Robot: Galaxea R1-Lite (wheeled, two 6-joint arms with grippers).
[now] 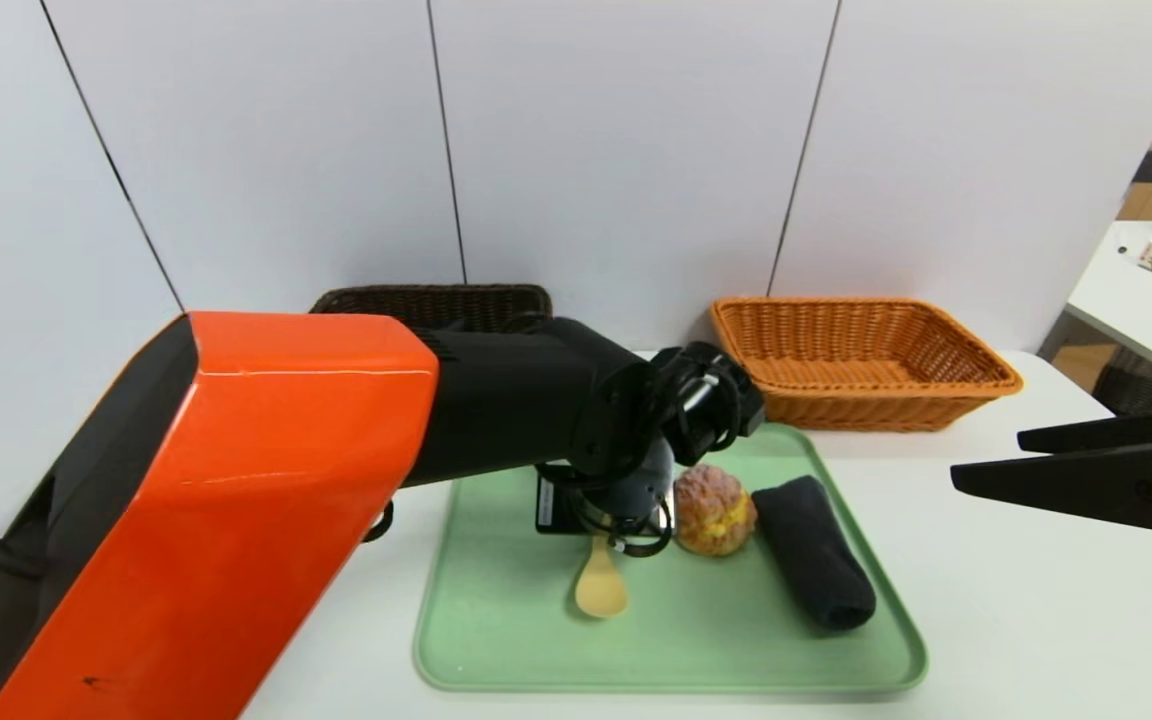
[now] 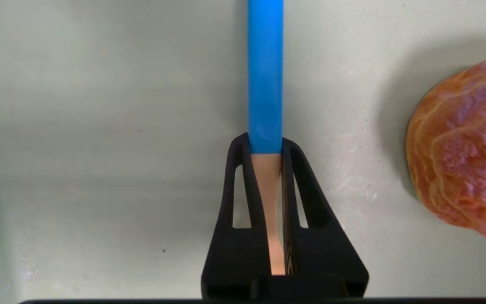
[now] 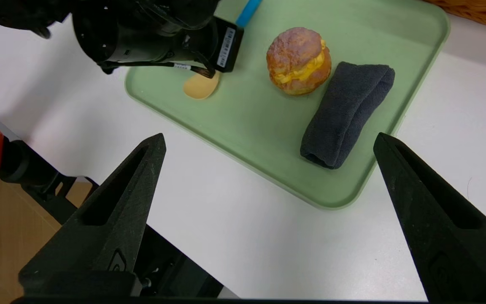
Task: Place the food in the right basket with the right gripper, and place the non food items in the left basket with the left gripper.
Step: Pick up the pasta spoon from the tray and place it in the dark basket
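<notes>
Blue-handled spoon [image 2: 265, 84] is pinched at the neck by the left gripper [image 2: 268, 169], nearly closed, for lifting toward the dark basket [image 1: 436, 302]; right gripper [image 3: 268, 219] is parked, spread wide and empty.

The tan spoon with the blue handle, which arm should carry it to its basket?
Left. Its hand is already shut on the spoon over the green tray.

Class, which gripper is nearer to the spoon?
Left. The left gripper is shut on the spoon handle on the tray; the right gripper hangs open off the tray's right side.
</notes>
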